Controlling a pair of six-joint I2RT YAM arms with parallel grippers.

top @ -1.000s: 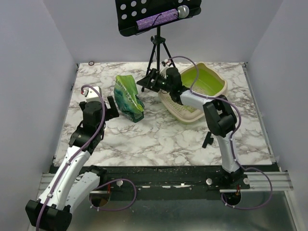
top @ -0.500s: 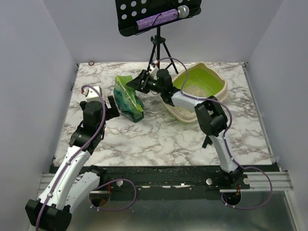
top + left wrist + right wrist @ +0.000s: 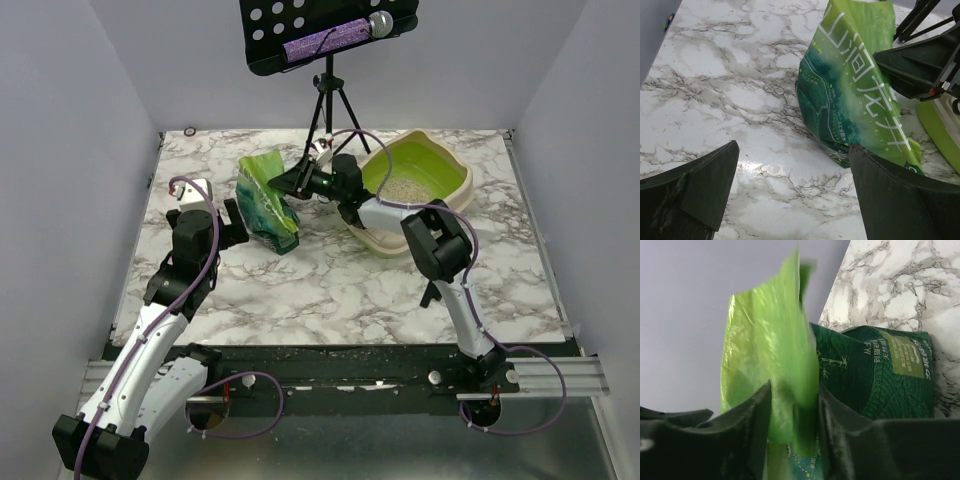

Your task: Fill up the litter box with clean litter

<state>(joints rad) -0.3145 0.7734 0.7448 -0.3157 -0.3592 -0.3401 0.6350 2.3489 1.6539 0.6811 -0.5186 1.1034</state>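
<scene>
The litter box point(image 3: 391, 239) stands at the back right, beige with a lime-green inside. A patch of pale clean litter point(image 3: 402, 187) lies in it. A glossy green bag point(image 3: 265, 205) stands upright left of it. My right gripper point(image 3: 284, 180) reaches left across the box's corner, and its jaws are closed on the bag's thin upper flap point(image 3: 772, 355), which fills the gap at the right gripper point(image 3: 794, 386). My left gripper point(image 3: 232, 222) is open and empty just left of the bag point(image 3: 855, 95), low over the table, with bare marble at the left gripper point(image 3: 793, 146).
A black tripod point(image 3: 327, 105) with a music stand point(image 3: 320, 35) stands behind the bag and box. Grey walls close in the left, back and right. A small ring point(image 3: 190, 131) lies at the back left corner. Loose granules are scattered along the near rail point(image 3: 330, 352).
My right gripper moved a little left from the gap between the bag and the litter box to the bag and took hold of its top. The left arm has not moved.
</scene>
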